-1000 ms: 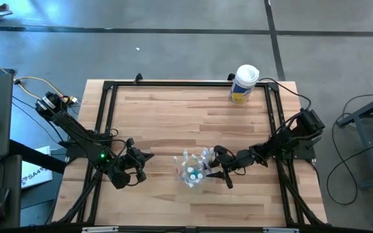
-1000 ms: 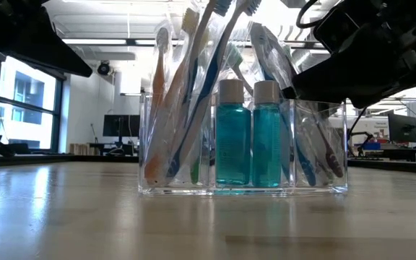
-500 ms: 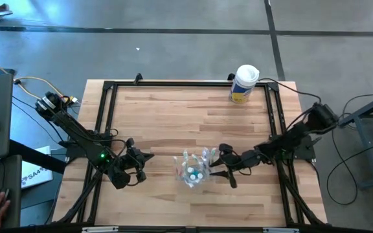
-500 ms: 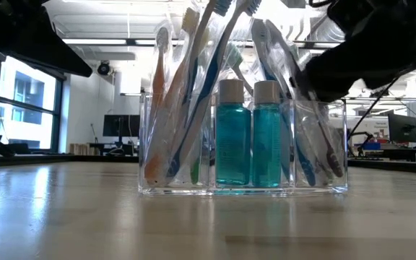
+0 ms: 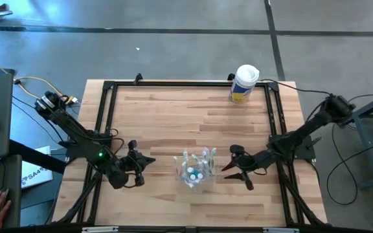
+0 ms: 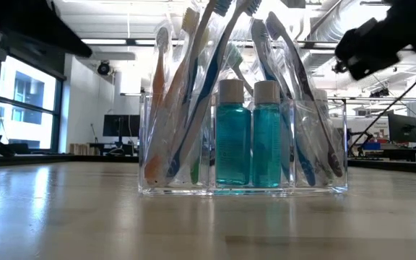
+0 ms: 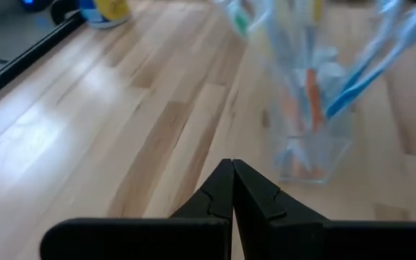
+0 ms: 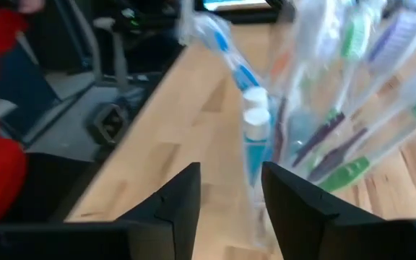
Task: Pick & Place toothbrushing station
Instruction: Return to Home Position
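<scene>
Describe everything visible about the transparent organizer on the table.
The transparent organizer is a clear, plastic-looking, divided rectangular box standing upright on the wooden table. Wrapped toothbrushes lean out of it; three teal white-capped bottles stand centrally. The right gripper, open, and left gripper, shut, flank it, touching nothing.

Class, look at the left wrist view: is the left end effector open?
No, the left end effector is shut, its tips touching.

tabletop (image 5: 173,116): pale wood planks, smooth, soft sheen, reflections in low view. toothbrushing station (image 6: 193,189): clear hard plastic, glossy. toothbrushes (image 6: 186,108): plastic handles in crinkly clear film. bottles (image 6: 232,144): translucent teal, matt white caps. left gripper (image 7: 232,165) fingers (image 7: 219,198): matt black, plastic-looking. floor (image 5: 173,52): smooth grey concrete.
</scene>
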